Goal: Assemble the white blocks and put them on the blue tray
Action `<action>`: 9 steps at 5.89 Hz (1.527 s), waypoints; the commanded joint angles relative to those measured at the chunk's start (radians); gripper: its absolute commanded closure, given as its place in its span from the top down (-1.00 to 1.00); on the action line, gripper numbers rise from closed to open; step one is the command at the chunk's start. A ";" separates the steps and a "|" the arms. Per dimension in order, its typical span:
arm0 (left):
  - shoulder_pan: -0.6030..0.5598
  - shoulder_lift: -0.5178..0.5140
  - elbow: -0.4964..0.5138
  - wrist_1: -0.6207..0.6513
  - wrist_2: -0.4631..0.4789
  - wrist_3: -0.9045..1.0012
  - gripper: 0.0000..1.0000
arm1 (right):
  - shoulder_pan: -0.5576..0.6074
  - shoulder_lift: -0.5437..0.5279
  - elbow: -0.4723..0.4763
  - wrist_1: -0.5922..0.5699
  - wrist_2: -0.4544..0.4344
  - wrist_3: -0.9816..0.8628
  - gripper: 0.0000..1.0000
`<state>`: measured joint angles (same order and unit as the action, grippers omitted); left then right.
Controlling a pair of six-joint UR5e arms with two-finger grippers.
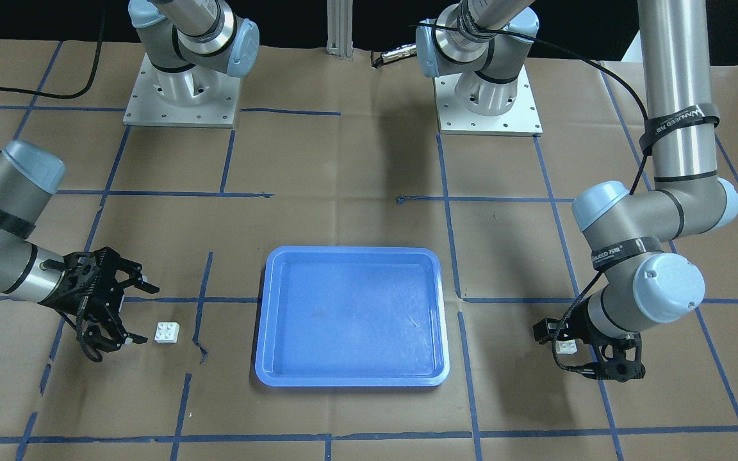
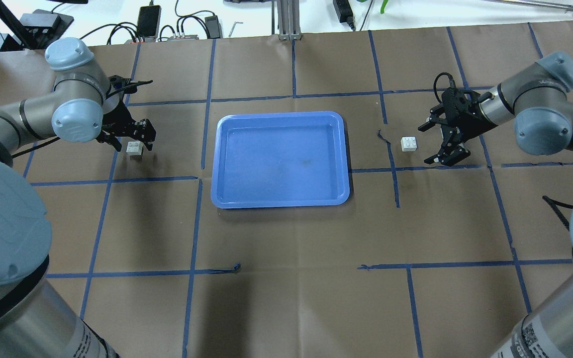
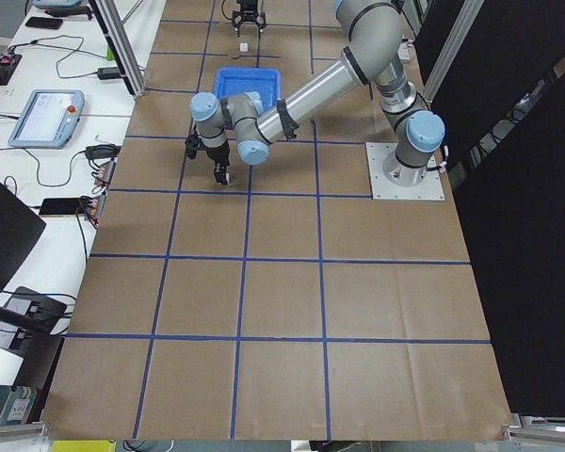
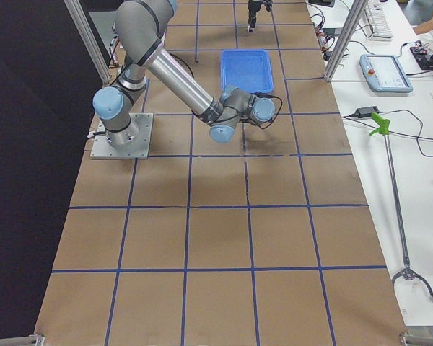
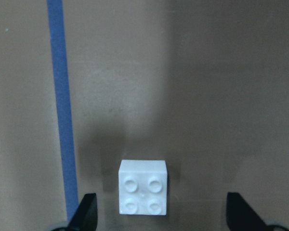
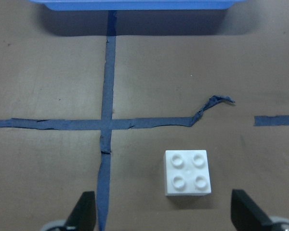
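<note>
White square studded plastic bricks await grasping: left-frame brick [image 2: 135,148], right-frame brick [image 2: 409,143]. Left gripper [image 2: 134,144] and right gripper [image 2: 429,144] gape; each probably must lower and pinch.

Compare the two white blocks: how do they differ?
The left block lies between the left gripper's open fingers; the right block lies just beyond the right gripper's fingertips. The left block is left of the tray; the right block is right of it. Both lie flat, studs up, off the tray.
</note>
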<state>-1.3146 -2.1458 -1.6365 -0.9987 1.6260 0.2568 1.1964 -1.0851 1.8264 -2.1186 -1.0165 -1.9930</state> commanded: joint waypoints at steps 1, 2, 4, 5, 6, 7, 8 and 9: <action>0.000 -0.013 0.007 0.000 0.006 0.010 0.13 | 0.008 0.043 -0.002 -0.056 0.016 0.000 0.99; 0.000 -0.013 0.014 0.002 0.005 0.013 -0.33 | 0.009 0.051 -0.002 -0.061 0.018 0.000 0.99; 0.002 -0.008 0.017 0.002 0.005 0.036 -1.00 | 0.012 0.050 -0.002 -0.061 0.036 0.002 0.99; -0.011 0.019 0.017 -0.012 0.003 0.026 -1.00 | 0.012 0.051 -0.002 -0.061 0.038 0.002 0.87; -0.053 0.049 0.017 -0.026 -0.001 0.003 -1.00 | 0.012 0.050 -0.002 -0.061 0.038 0.002 0.57; -0.131 0.076 0.017 -0.062 -0.003 -0.034 -1.00 | 0.012 0.050 -0.002 -0.061 0.036 0.000 0.32; -0.232 0.079 0.018 -0.066 -0.006 -0.141 -1.00 | 0.012 0.050 -0.002 -0.061 0.036 -0.003 0.09; -0.330 0.075 0.018 -0.064 -0.008 -0.269 -1.00 | 0.012 0.047 -0.004 -0.061 0.036 -0.004 -0.11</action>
<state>-1.5513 -2.0708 -1.6188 -1.0608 1.6202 0.1001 1.2088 -1.0366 1.8234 -2.1798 -0.9801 -1.9954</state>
